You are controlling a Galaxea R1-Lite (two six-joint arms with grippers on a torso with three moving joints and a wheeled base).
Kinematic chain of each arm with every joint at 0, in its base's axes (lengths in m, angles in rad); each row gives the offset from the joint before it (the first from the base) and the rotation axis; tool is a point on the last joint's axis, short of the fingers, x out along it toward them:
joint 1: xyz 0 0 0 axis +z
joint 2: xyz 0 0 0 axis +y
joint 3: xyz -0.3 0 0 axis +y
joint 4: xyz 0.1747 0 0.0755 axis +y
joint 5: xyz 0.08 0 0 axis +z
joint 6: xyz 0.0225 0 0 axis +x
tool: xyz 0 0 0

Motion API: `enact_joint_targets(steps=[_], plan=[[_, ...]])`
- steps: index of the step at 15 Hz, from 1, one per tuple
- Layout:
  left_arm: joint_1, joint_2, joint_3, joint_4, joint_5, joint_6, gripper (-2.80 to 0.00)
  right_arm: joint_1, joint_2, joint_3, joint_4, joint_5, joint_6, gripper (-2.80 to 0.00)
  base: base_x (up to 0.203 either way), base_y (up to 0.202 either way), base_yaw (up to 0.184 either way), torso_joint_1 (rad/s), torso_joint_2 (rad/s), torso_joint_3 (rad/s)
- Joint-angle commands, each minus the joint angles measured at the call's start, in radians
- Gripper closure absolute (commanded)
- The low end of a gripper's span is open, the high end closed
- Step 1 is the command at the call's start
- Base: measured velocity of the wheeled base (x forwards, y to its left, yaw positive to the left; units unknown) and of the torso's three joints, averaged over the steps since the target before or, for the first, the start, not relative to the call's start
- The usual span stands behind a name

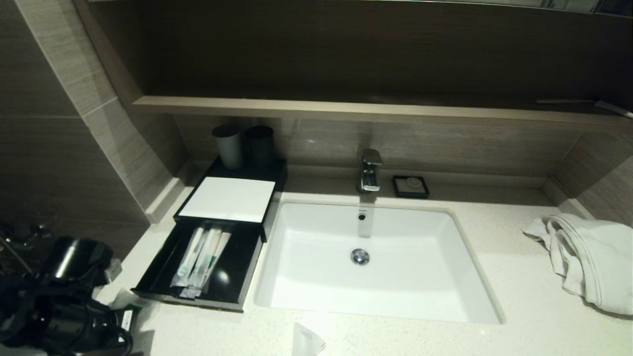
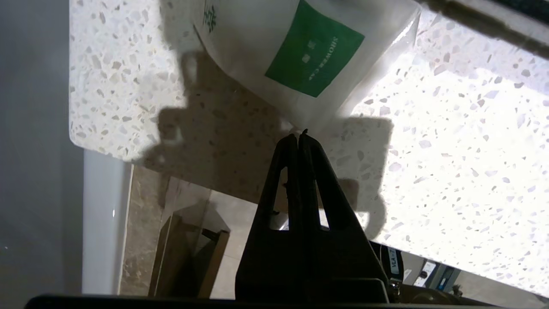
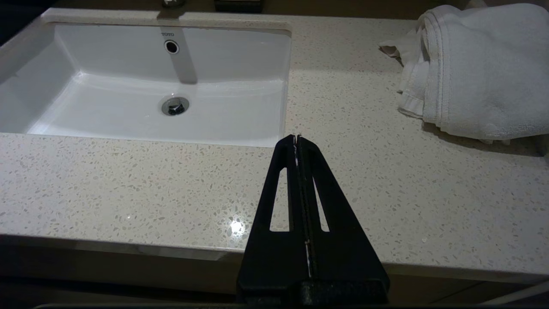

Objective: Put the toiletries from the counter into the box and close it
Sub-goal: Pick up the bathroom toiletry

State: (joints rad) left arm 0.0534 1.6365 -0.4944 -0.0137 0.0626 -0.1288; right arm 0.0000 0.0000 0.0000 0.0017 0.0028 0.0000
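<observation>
In the left wrist view my left gripper (image 2: 299, 134) is shut, its tips pinching the corner of a short pouch (image 2: 300, 47) in a translucent white wrapper with a green square mark, just above the speckled counter (image 2: 450, 163) near its front left corner. From the head view that pouch (image 1: 123, 299) shows beside the left arm (image 1: 64, 296). The black box (image 1: 228, 199) has its front drawer (image 1: 237, 277) pulled out, and several long thin packets (image 1: 203, 257) lie in it. Another white packet (image 1: 306, 341) lies at the counter's front edge. My right gripper (image 3: 297, 136) hangs shut and empty above the counter (image 3: 386, 171).
The white sunken sink (image 1: 425, 277) fills the middle, with a tap (image 1: 371, 170) and a black soap dish (image 1: 410, 186) behind it. Two dark cups (image 1: 242, 143) stand on top of the box at the back. A white towel (image 1: 588, 262) lies at the right. A wooden shelf (image 1: 346, 110) overhangs the back.
</observation>
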Motion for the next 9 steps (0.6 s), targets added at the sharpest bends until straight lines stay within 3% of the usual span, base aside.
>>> enact_joint_targets(steps=[1,9], plan=[[0.002,-0.025,0.006,0.005,0.000,-0.003,0.00,0.000,0.000,0.000,0.000,0.000,0.000,0.00,0.000,0.000,0.000,0.000,0.00,0.000],[0.020,-0.171,0.023,0.027,-0.002,-0.002,0.00,0.000,0.000,0.000,0.000,0.000,0.000,0.00,0.000,0.000,0.000,0.000,0.00,0.000]])
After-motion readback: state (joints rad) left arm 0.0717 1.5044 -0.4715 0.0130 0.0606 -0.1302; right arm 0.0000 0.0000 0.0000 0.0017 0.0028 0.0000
